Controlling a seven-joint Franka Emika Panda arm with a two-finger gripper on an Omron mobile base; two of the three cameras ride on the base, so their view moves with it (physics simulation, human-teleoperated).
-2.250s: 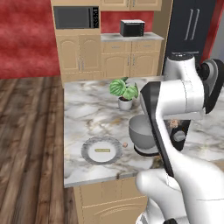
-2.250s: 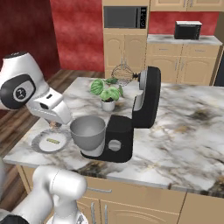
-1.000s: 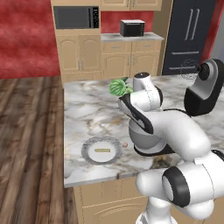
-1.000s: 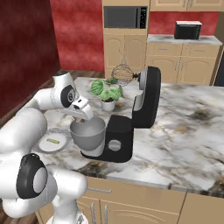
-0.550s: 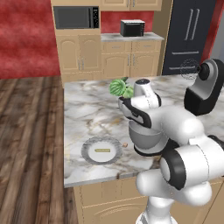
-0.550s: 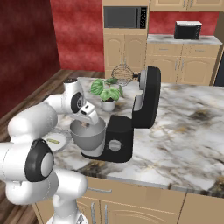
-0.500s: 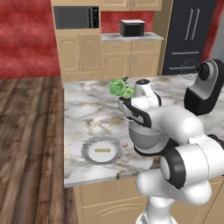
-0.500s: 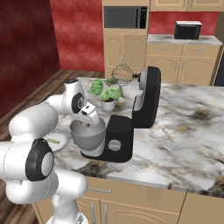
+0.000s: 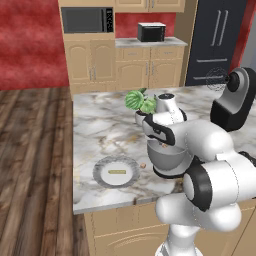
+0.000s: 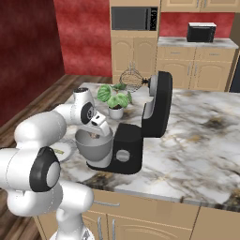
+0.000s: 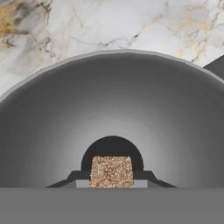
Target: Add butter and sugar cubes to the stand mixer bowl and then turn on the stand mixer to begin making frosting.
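A sugar cube (image 11: pixel 111 171), light tan and grainy, is seen clamped between the fingers (image 11: pixel 142 177) in the hand view, directly above the hollow of the stand mixer bowl (image 11: pixel 113 109), whose grey inner wall curves around and below it. In the right base view the gripper (image 10: pixel 97 134) is held at the rim of the bowl (image 10: pixel 93 147), which is seated on the black base of the stand mixer (image 10: pixel 140 131), its head tilted back and its whisk raised clear. The step in hand is judged to be the adding of the sugar: the cube is carried over the bowl but not yet let go. What is called for next is a parting of the fingers so that the cube is dropped inside. In the left base view the butter (image 9: pixel 117 172) is seen lying on the plate (image 9: pixel 100 175) on the marble worktop (image 9: pixel 100 135), just beside the bowl, with another small tan cube (image 9: pixel 143 164) on the worktop near the plate, so a fetch of these is still to be done before the mixer's knob (image 10: pixel 123 156) is turned
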